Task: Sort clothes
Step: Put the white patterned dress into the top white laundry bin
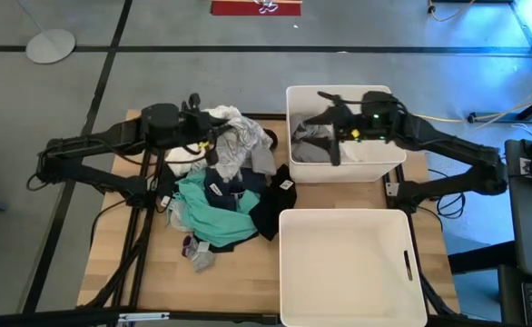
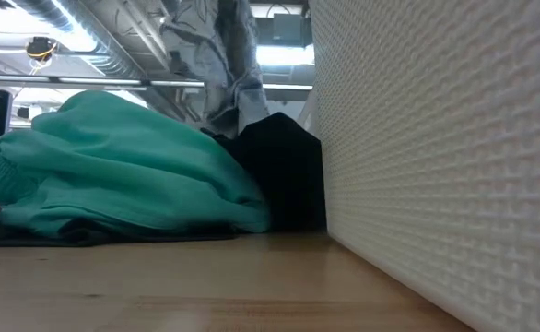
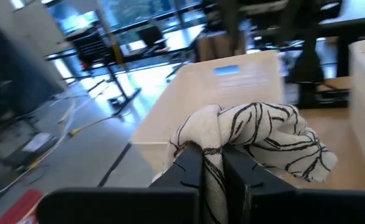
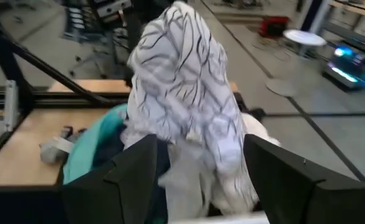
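Observation:
My left gripper (image 1: pixel 213 138) is raised over the far left of the table, shut on a white garment with thin black lines (image 1: pixel 236 145). Under it lies the pile of clothes: a teal garment (image 1: pixel 207 211), a navy one (image 1: pixel 234 186), a black one (image 1: pixel 275 204) and a grey sock (image 1: pixel 199 258). My right gripper (image 1: pixel 316 113) hovers open over the far white bin (image 1: pixel 393 159), which holds grey clothes (image 1: pixel 316 150). In the right wrist view the white garment (image 4: pixel 185 93) shows beyond the open fingers, apart from them. My left gripper pinches a bunched fold of the white lined garment (image 3: pixel 212 146) between its two fingers (image 3: pixel 192 171). The fingers lie nearly level and come from the table's left. The garment (image 2: pixel 219 65) hangs slack below them over the pile; whether its lower end rests there, I cannot tell.
A second, larger white bin (image 1: pixel 289 272) stands at the near right; its textured wall (image 2: pixel 436 166) fills the right of the low view. Bare wood shows at the near left (image 1: pixel 121 272). A white tag (image 1: pixel 286 184) lies on the black garment.

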`<state>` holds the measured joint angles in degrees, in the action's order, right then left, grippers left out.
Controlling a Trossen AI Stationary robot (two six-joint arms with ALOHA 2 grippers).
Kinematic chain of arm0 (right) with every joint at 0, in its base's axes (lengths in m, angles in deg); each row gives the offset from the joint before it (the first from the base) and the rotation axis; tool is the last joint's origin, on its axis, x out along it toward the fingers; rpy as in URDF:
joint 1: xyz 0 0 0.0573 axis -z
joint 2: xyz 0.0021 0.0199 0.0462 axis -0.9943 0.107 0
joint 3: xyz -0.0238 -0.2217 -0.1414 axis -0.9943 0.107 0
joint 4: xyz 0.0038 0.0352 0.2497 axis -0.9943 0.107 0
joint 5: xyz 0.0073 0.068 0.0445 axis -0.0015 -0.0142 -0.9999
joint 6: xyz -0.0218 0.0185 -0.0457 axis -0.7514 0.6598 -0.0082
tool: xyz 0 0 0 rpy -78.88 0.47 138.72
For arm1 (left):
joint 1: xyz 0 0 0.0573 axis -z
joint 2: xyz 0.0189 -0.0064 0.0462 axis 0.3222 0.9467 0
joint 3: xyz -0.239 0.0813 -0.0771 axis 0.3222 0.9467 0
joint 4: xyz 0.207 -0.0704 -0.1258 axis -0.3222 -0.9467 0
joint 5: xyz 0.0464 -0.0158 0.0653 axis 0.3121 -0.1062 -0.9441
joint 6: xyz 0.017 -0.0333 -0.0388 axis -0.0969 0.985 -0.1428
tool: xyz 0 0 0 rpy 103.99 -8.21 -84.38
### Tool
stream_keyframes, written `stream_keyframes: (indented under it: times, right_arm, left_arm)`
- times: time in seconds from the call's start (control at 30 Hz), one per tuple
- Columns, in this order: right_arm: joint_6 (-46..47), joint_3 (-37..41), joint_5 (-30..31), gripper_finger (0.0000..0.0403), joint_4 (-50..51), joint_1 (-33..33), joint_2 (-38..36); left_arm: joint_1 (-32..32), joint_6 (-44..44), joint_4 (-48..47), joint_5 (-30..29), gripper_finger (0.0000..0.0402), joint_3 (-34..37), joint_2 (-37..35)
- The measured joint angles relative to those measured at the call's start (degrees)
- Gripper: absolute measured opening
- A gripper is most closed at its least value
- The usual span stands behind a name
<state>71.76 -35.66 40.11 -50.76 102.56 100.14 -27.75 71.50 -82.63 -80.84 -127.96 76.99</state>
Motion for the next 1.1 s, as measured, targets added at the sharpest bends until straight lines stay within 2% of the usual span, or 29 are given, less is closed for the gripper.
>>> stream_keyframes:
  times: [0.13,0.3,0.47,0.63,0.9,1.1]
  right_arm:
    - [0.0,0.0,-2.3,0.0241,-7.8,0.0,5.3]
    - [2.5,0.0,-6.7,0.0241,-17.1,-0.6,11.3]
    - [4.6,0.0,-9.5,0.0241,-22.2,-2.8,14.9]
    - [1.1,0.0,-7.7,0.0249,-24.6,-5.3,16.7]
    - [0.0,-2.8,-5.0,0.0323,-24.3,-8.4,19.1]
    - [-1.3,-5.7,-1.3,0.0341,-24.3,-9.0,22.6]
  left_arm:
    - [0.9,-0.1,0.0,2.6,0.0016,0.0,0.0]
    - [2.1,-0.2,0.8,10.1,0.0018,0.0,0.0]
    - [3.8,-0.3,1.3,10.9,0.0016,0.0,0.0]
    - [4.1,-0.4,1.2,10.8,0.002,0.0,0.4]
    - [4.1,-0.4,1.5,11.0,0.0015,0.0,1.6]
    - [4.1,-0.4,3.1,14.7,0.0019,0.0,2.1]
